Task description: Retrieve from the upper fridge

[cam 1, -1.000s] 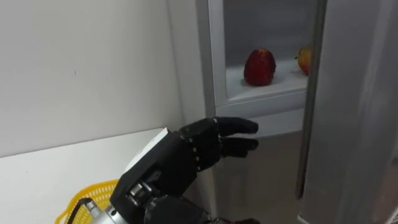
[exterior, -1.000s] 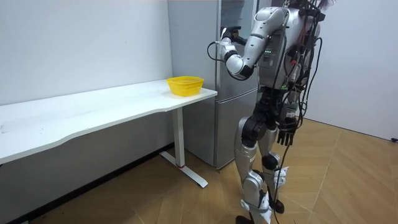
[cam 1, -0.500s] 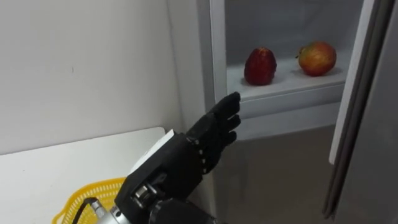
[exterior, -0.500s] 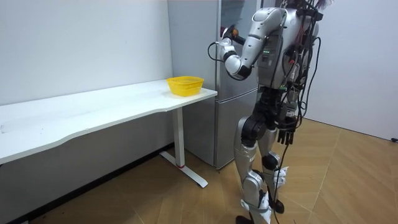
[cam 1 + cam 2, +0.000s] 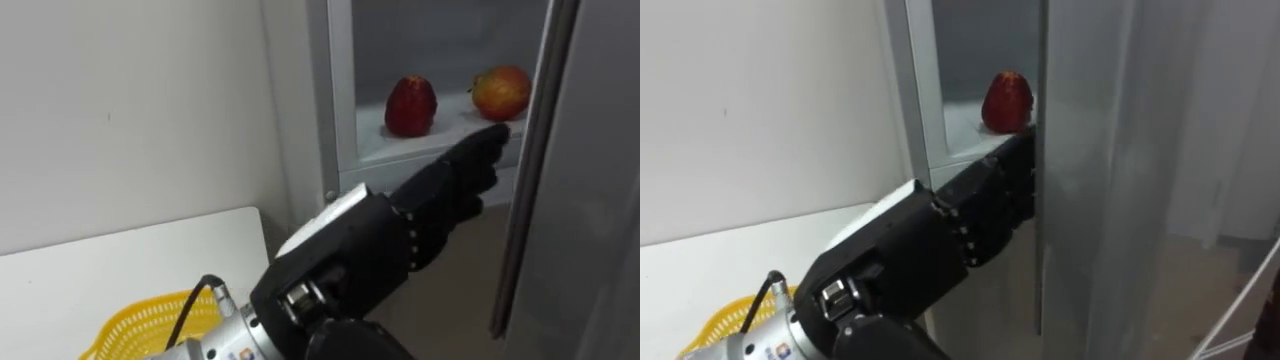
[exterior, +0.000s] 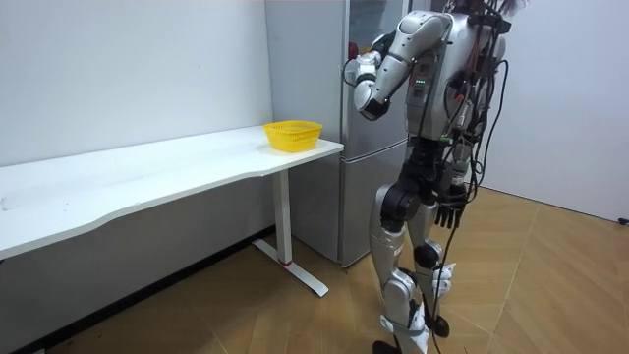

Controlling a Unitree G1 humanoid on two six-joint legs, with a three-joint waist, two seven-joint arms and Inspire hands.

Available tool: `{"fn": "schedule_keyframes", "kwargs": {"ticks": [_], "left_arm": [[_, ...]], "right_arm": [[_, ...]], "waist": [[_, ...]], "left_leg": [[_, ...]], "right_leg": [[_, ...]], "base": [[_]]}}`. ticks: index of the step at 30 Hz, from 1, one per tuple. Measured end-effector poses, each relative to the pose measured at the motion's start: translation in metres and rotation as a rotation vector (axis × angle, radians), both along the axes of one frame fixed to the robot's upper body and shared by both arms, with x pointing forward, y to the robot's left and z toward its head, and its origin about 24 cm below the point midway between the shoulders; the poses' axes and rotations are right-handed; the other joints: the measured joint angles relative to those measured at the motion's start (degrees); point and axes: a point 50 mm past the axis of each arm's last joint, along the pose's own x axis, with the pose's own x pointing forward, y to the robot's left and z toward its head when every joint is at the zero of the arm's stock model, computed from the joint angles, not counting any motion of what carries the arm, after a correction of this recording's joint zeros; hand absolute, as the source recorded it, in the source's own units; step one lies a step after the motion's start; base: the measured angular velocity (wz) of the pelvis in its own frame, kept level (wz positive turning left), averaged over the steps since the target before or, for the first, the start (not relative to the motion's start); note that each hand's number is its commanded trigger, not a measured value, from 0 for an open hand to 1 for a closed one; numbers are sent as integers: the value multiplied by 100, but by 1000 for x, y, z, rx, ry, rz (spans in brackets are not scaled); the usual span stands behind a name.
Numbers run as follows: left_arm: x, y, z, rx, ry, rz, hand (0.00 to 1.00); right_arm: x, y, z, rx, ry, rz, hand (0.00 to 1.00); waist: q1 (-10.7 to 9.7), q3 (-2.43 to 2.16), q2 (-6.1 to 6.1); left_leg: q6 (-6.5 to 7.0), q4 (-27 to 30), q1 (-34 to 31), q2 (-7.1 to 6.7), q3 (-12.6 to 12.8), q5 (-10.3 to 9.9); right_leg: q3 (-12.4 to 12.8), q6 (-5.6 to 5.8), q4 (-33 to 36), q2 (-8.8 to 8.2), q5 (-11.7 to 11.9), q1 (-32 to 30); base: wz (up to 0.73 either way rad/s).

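Left hand (image 5: 405,235), fingers (image 5: 472,165) straight and empty, reaches at the fridge shelf's (image 5: 375,142) front edge, just below the red-yellow apple (image 5: 501,92).

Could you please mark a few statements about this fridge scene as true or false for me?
1. The left robot hand reaches toward the fridge shelf with straight fingers, holding nothing. True.
2. The red fruit lies in the yellow basket. False: it sits on the shelf, beside a red-and-yellow fruit.
3. The yellow basket stands on the white table. True.
4. The upper fridge door is closed. False: it stands open.
5. The right robot hand is raised to the shelf. False: it hangs at the robot's side.
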Motion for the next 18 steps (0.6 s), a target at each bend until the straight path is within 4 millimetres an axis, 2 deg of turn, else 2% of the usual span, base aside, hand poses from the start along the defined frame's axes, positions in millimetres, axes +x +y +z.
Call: {"fn": "schedule_keyframes", "kwargs": {"ticks": [8, 12, 18], "left_arm": [[-2, -12, 6, -6, -18, -48, 0], [-6, -26, 17, -16, -62, -110, 0], [-10, -37, 31, -49, -116, -168, 0]], "right_arm": [[8, 2, 0, 10, -3, 42, 0], [8, 2, 0, 11, -3, 42, 0], [10, 2, 0, 18, -9, 43, 0]], "waist": [[-138, -1, 5], [-168, -10, 25], [-339, -12, 69]], "left_leg": [[0, 7, -36, 1, 5, 0], [0, 3, -40, -9, 14, 0], [0, -1, -37, 1, 94, 0]], "right_leg": [[19, 0, -7, 2, 8, -29], [37, 11, -41, 2, 15, -31], [88, 8, -92, 11, 34, -38]], "base": [[2], [-4], [-7]]}}
